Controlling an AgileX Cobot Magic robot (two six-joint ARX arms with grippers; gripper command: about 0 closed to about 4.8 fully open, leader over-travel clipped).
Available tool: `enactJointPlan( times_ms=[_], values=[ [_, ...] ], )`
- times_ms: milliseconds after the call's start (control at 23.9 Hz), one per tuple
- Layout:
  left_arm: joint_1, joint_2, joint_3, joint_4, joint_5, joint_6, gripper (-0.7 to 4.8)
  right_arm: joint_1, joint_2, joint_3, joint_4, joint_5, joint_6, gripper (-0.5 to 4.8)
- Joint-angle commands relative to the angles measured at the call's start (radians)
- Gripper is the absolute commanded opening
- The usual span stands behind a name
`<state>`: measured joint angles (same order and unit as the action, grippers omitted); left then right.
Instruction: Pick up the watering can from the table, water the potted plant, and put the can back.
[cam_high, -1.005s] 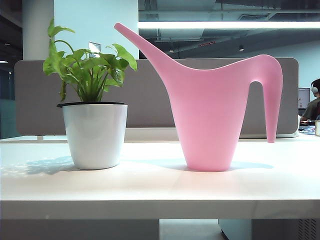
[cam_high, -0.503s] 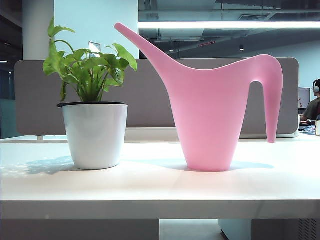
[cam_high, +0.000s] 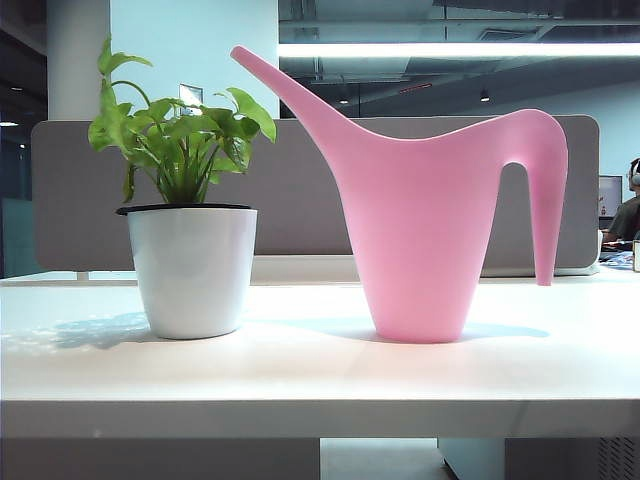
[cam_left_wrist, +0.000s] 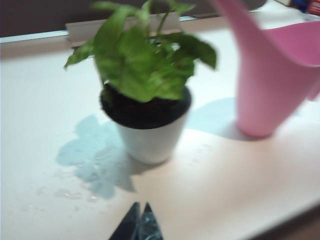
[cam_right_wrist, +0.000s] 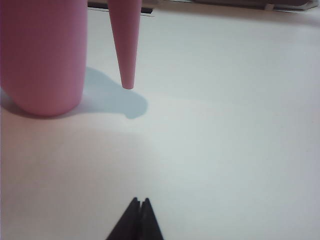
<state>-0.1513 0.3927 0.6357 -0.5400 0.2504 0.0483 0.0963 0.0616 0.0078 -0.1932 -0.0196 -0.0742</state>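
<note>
The pink watering can (cam_high: 420, 225) stands upright on the white table (cam_high: 300, 375), its spout slanting up toward the potted plant (cam_high: 190, 260) to its left. In the left wrist view my left gripper (cam_left_wrist: 141, 206) is shut and empty, hovering over the table a short way from the potted plant (cam_left_wrist: 150, 125), with the watering can (cam_left_wrist: 272, 85) beyond. In the right wrist view my right gripper (cam_right_wrist: 139, 201) is shut and empty, back from the watering can (cam_right_wrist: 42, 55) and its drooping handle tip (cam_right_wrist: 127, 55). Neither gripper shows in the exterior view.
A grey partition (cam_high: 300, 210) runs behind the table. A wet patch (cam_left_wrist: 87, 165) lies on the tabletop beside the pot. The table's front edge (cam_high: 320, 418) faces the exterior camera. A seated person (cam_high: 625, 215) is far right in the background.
In the exterior view the plant and watering can stand as before; the picture has shifted by a hair only. No gripper comes into that view.
</note>
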Motion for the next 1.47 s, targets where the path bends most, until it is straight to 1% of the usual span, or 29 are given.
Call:
enactJointPlan(
  times_ms=[42,168,209,251,377,461,586,712,754,880,1466],
  values=[
    [0.043,-0.077,-0.192,0.282,-0.002,-0.002,0.03,0.002,-0.002,-0.007,0.013,-0.002,-0.001,-0.01],
    [0.069,-0.157,-0.372,0.409,-0.004,-0.003,0.03,0.002,-0.002,-0.007,0.013,-0.002,-0.001,-0.01],
    [0.074,-0.172,-0.400,0.425,-0.003,-0.004,0.03,0.002,-0.002,-0.007,0.013,-0.002,-0.001,-0.01],
    [0.087,-0.206,-0.449,0.437,-0.004,-0.020,0.03,0.002,-0.002,-0.007,0.013,-0.002,-0.001,-0.01],
    [0.118,-0.264,-0.518,0.431,-0.012,-0.038,0.03,0.002,-0.002,-0.007,0.013,-0.002,-0.001,-0.01],
    [0.145,-0.312,-0.560,0.420,-0.053,-0.056,0.03,0.002,-0.002,-0.007,0.013,-0.002,-0.001,-0.01],
    [0.150,-0.349,-0.587,0.402,-0.080,-0.068,0.03,0.002,-0.002,-0.007,0.013,-0.002,-0.001,-0.01],
    [0.150,-0.387,-0.625,0.389,-0.081,-0.068,0.03,0.002,-0.002,-0.007,0.013,-0.002,-0.001,-0.01],
    [0.150,-0.385,-0.626,0.368,-0.084,-0.068,0.03,0.002,-0.002,-0.007,0.013,-0.002,-0.001,-0.01],
    [0.151,-0.386,-0.627,0.372,-0.097,-0.066,0.03,0.002,-0.003,-0.007,0.013,-0.002,-0.001,-0.01],
    [0.151,-0.386,-0.627,0.373,-0.097,-0.063,0.03,0.002,-0.007,-0.007,0.013,-0.002,-0.001,-0.01]
  ],
)
